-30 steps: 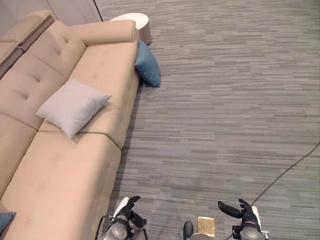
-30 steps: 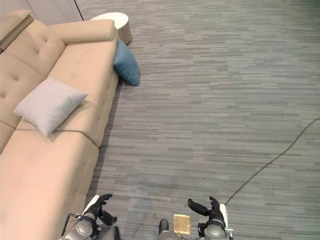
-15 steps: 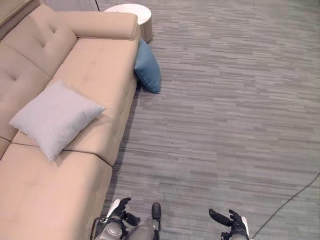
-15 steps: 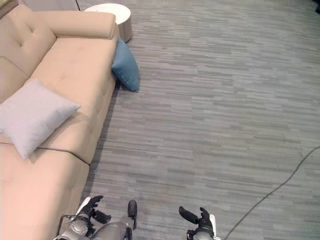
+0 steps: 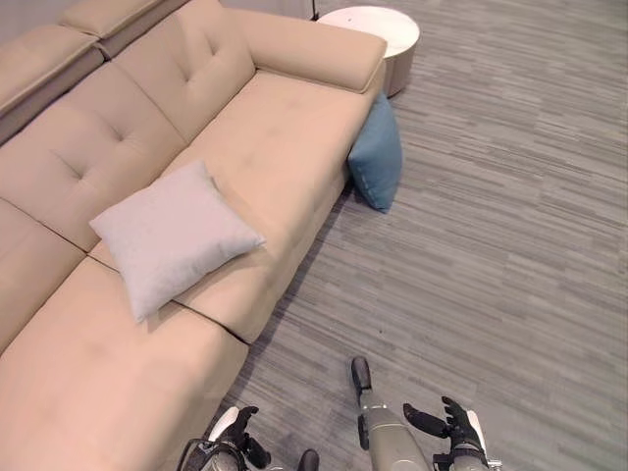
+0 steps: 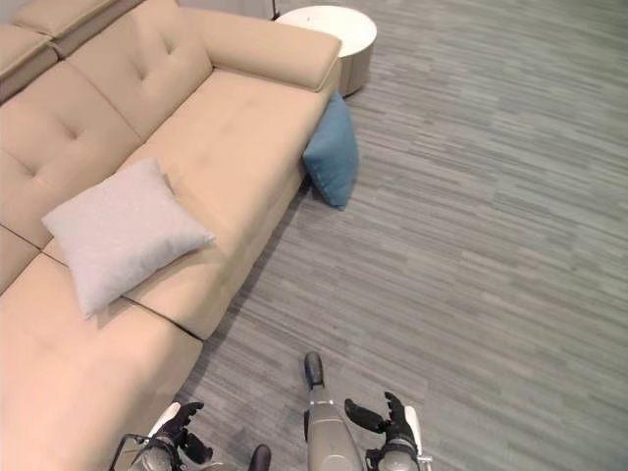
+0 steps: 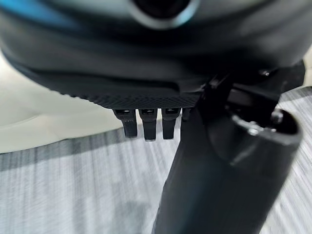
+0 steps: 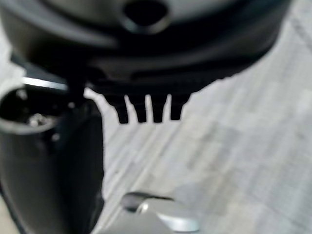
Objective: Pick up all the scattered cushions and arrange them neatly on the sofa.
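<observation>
1. Sofa (image 5: 285, 157): beige, tufted back, running from the upper centre to the lower left of the frame.
2. Grey cushion (image 5: 172, 235): lying flat on the sofa seat, left of centre, one corner reaching toward the seat's front edge.
3. Blue cushion (image 5: 377, 157): standing on the carpet floor (image 5: 510, 226), leaning against the sofa's end below the armrest, upper centre of the frame.
4. Round white table (image 5: 373, 25): at the top edge, just beyond the armrest and near the blue cushion.
5. Left hand (image 5: 234, 442): bottom edge, left of centre, beside the sofa front; fingers loosely extended, holding nothing.
6. Right hand (image 5: 453, 434): bottom edge, right of centre, above the carpet; fingers spread and relaxed, empty.
</observation>
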Robot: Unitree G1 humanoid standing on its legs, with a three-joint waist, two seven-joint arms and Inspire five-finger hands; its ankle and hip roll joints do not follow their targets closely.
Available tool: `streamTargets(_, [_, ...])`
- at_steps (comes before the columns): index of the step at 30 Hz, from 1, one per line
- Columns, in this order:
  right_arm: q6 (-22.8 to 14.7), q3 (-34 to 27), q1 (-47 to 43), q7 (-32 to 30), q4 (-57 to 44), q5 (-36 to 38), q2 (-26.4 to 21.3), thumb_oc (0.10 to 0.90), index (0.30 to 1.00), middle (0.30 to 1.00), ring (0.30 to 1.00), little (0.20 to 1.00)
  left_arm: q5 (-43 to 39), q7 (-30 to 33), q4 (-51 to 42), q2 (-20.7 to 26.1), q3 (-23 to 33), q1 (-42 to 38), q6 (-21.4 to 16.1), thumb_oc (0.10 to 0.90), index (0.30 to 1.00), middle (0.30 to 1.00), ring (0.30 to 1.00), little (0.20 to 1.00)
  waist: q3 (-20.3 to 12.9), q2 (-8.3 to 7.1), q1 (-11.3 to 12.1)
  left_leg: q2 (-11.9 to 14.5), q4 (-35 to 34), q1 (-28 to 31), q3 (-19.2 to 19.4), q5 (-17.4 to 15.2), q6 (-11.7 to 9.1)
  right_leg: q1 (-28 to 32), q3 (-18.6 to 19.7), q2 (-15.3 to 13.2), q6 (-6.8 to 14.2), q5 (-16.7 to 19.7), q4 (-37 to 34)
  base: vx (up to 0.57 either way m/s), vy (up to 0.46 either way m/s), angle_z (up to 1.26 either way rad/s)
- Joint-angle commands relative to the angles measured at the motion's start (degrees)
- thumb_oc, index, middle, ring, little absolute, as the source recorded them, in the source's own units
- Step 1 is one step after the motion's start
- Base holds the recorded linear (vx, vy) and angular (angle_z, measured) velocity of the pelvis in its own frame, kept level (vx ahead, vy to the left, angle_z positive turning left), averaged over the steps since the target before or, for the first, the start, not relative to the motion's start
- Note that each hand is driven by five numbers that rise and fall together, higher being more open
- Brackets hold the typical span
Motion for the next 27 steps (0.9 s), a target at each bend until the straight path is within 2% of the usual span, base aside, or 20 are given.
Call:
streamTargets(1, [-3.2,-1.1,-1.5,-0.8,-5.8,-1.4,-3.4,0.8,0.9,0.9,0.9,0.9,-1.7,1.1,-1.6,0.4,3.5,-0.9,-2.2,0.8,0.9,0.9,0.9,0.9,-0.8,-1.28,1.0,-2.5,6.6,-7.1,7.7,3.7,-3.5,11.4,0.8,-0.1,3.1,-5.7,-4.1,0.13,-0.13,0.64])
streamTargets(3, [-4.0,-0.8,-3.2,-1.0,-6.6,-1.4,-4.4,0.8,0.9,0.9,0.9,0.9,-3.6,1.2,-2.0,0.2,4.4,-0.8,-2.2,0.8,0.9,0.9,0.9,0.9,0.6,-2.1,1.6,-0.2,20.6,-15.2,14.2,7.9,-5.8,14.5,-1.6,-1.1,1.5,-7.7,-4.2,0.1,-0.127,0.48])
streamTargets(4, [-4.0,-0.8,-3.2,-1.0,-6.6,-1.4,-4.4,0.8,0.9,0.9,0.9,0.9,-3.6,1.2,-2.0,0.2,4.4,-0.7,-2.2,0.8,0.9,0.9,0.9,0.9,0.5,-2.11,1.6,-0.3,20.6,-15.2,14.2,7.9,-5.8,14.5,-1.6,-1.1,1.5,-7.7,-4.2,0.11,-0.262,0.61])
streamTargets(5, [-3.8,-0.8,-4.1,-1.9,-7.8,-1.1,-5.2,0.8,0.9,0.9,0.9,0.9,-3.8,1.2,-4.0,0.7,4.3,-0.8,-1.9,0.8,0.9,0.9,0.9,0.9,2.0,-3.24,2.4,4.3,28.6,-21.2,24.8,8.3,-4.7,17.6,-4.7,-1.5,0.0,-9.7,-4.6,0.13,-0.287,0.63])
streamTargets(6, [-3.9,-0.9,-3.9,-2.1,-8.2,-0.9,-5.4,0.8,0.9,0.9,0.9,0.9,-3.9,1.4,-4.6,1.1,4.6,-0.7,-1.8,0.8,0.9,0.9,0.9,0.9,1.9,-3.95,2.5,6.4,28.2,-22.7,29.7,7.7,-4.4,18.5,-6.5,-1.9,-0.2,-10.7,-4.8,0.13,-0.288,0.77])
streamTargets(7, [-3.9,-0.9,-3.9,-2.1,-8.2,-0.9,-5.4,0.8,0.9,0.9,0.9,0.9,-3.9,1.4,-4.6,1.1,4.6,-0.7,-1.8,0.8,0.9,0.9,0.9,0.9,1.8,-3.97,2.5,6.4,28.2,-22.8,29.7,7.8,-4.3,18.4,-6.5,-1.9,-0.2,-10.7,-4.8,0.19,-0.179,0.8])
streamTargets(8, [-3.7,-1.5,-3.2,-2.4,-8.5,-0.7,-5.5,0.8,0.9,0.9,0.9,0.9,-4.9,1.1,-5.2,1.1,5.4,-0.4,-1.8,0.8,0.9,0.9,0.9,0.9,1.4,-4.04,3.0,8.3,22.7,-23.0,35.7,6.2,-3.7,20.6,-10.0,-2.1,-0.3,-12.1,-5.0,0.29,-0.1,1.23])
streamTargets(9, [-3.8,-1.1,-3.2,-2.3,-8.9,-1.7,-5.9,0.8,0.9,0.9,0.9,0.9,-6.4,1.2,-4.8,1.0,6.6,0.1,-2.1,0.8,0.9,0.9,0.9,0.9,0.9,-4.2,3.9,7.7,17.6,-23.9,36.4,6.8,-3.9,22.2,-11.9,-2.2,0.0,-13.0,-5.1,0.29,-0.1,1.39])
streamTargets(10, [-3.8,-1.1,-3.2,-2.3,-8.9,-1.7,-5.9,0.8,0.9,0.9,0.9,0.9,-6.4,1.2,-4.8,1.0,6.6,0.1,-2.1,0.8,0.9,0.9,0.9,0.9,0.9,-4.24,3.8,7.6,17.5,-23.8,36.3,6.9,-3.9,22.2,-11.9,-2.2,0.1,-13.0,-5.1,0.35,-0.004,1.16])
streamTargets(11, [-3.6,-0.9,-3.5,-2.2,-9.3,-2.4,-6.1,0.8,0.9,0.9,0.9,0.9,-7.0,1.5,-4.3,0.9,7.3,0.4,-1.9,0.8,0.9,0.9,0.9,0.9,0.4,-4.33,4.5,9.4,14.1,-24.3,37.4,8.6,-5.6,23.9,-13.4,-2.1,0.6,-14.6,-4.9,0.14,0.003,0.6])
streamTargets(12, [-3.6,-0.9,-3.6,-2.2,-9.3,-2.4,-6.1,0.8,0.9,0.9,0.9,0.9,-7.0,1.5,-4.3,0.9,7.3,0.4,-1.9,0.8,0.9,0.9,0.9,0.9,0.6,-4.44,4.4,9.3,13.5,-24.4,37.9,9.9,-5.2,23.6,-14.0,-2.2,0.3,-14.1,-4.8,0.21,0.016,0.28])
streamTargets(14, [-3.5,-1.2,-3.6,-2.7,-10.0,-2.5,-6.1,0.8,0.9,0.9,0.9,0.9,-6.5,2.3,-3.7,1.2,7.7,0.5,-1.4,0.8,0.9,0.9,0.9,0.9,0.5,-4.87,4.4,12.2,10.7,-23.1,40.9,11.9,-7.0,25.3,-16.1,-2.6,0.7,-15.4,-4.0,0.16,0.037,0.33])
streamTargets(15, [-3.6,-1.5,-3.6,-2.9,-10.3,-2.3,-5.9,0.8,0.9,0.9,0.9,0.9,-6.3,2.6,-3.5,1.3,7.8,0.3,-1.2,0.8,0.9,0.9,0.9,0.9,0.2,-5.02,4.3,13.7,9.8,-23.0,43.2,13.1,-7.0,25.7,-17.2,-2.7,0.8,-15.4,-4.1,0.14,0.03,0.57])
streamTargets(16, [-3.6,-1.4,-3.6,-2.9,-10.2,-2.3,-5.9,0.8,0.9,0.9,0.9,0.9,-6.2,2.6,-3.4,1.3,7.8,0.3,-1.2,0.8,0.9,0.9,0.9,0.9,0.2,-5.11,4.2,13.7,9.7,-22.8,43.2,13.1,-7.2,25.9,-17.3,-2.7,0.8,-15.6,-4.1,0.07,0.026,0.47])
streamTargets(18, [-3.6,-1.9,-3.4,-3.0,-10.6,-1.9,-5.7,0.8,0.9,0.9,0.9,0.9,-5.9,3.2,-2.4,1.3,8.2,0.2,-0.6,0.8,0.9,0.9,0.9,0.9,-0.4,-5.61,4.0,16.1,10.0,-23.0,47.3,14.4,-7.6,27.1,-20.0,-3.0,0.9,-15.8,-4.2,0.14,0.101,0.48])
streamTargets(21, [-3.8,-2.0,-3.1,-2.9,-10.7,-2.0,-5.1,0.8,0.9,0.9,0.9,0.9,-5.9,3.8,0.5,0.6,9.5,1.0,0.2,0.8,0.9,0.9,0.9,0.9,-2.3,-5.23,4.5,13.8,5.5,-20.7,47.0,14.0,-7.3,28.3,-21.3,-3.5,2.0,-16.0,-4.1,0.21,0.263,0.73])
streamTargets(22, [-3.6,-1.9,-3.9,-2.8,-9.5,-1.8,-4.4,0.8,0.9,0.9,0.9,0.9,-5.8,4.2,2.1,0.4,10.1,1.1,0.5,0.8,0.9,0.9,0.9,0.9,-3.2,-5.52,5.3,11.3,3.8,-19.8,45.4,13.3,-6.9,28.7,-21.8,-4.6,2.6,-15.5,-3.4,0.2,0.291,0.39])
streamTargets(24, [-3.4,-1.9,-4.0,-2.6,-8.7,-1.4,-3.5,0.8,0.9,0.9,0.9,0.9,-6.2,4.0,2.8,0.3,10.9,1.4,0.5,0.8,0.9,0.9,0.9,0.9,-4.0,-6.08,5.9,9.6,2.7,-19.0,44.8,12.4,-5.9,29.4,-22.3,-5.6,3.5,-14.8,-3.4,0.23,0.331,0.21])
streamTargets(26, [-3.5,-2.2,-4.0,-2.0,-6.9,-0.5,-2.4,0.8,0.9,0.9,0.9,0.9,-5.6,4.5,2.7,0.9,10.9,1.7,0.3,0.8,0.9,0.9,0.9,0.9,-4.8,-6.88,6.6,7.1,1.2,-18.2,43.5,11.0,-4.4,29.0,-23.2,-7.8,5.0,-13.8,-0.4,0.2,0.306,0.37])
streamTargets(27, [-3.6,-2.0,-4.3,-1.6,-6.5,-0.2,-2.1,0.8,0.9,0.9,0.9,0.9,-4.8,4.6,2.4,1.3,10.5,1.5,0.1,0.8,0.9,0.9,0.9,0.9,-5.0,-7.14,7.0,5.9,0.4,-17.7,42.7,10.3,-3.7,28.0,-23.6,-9.5,6.1,-11.7,3.0,0.21,0.362,0.83])
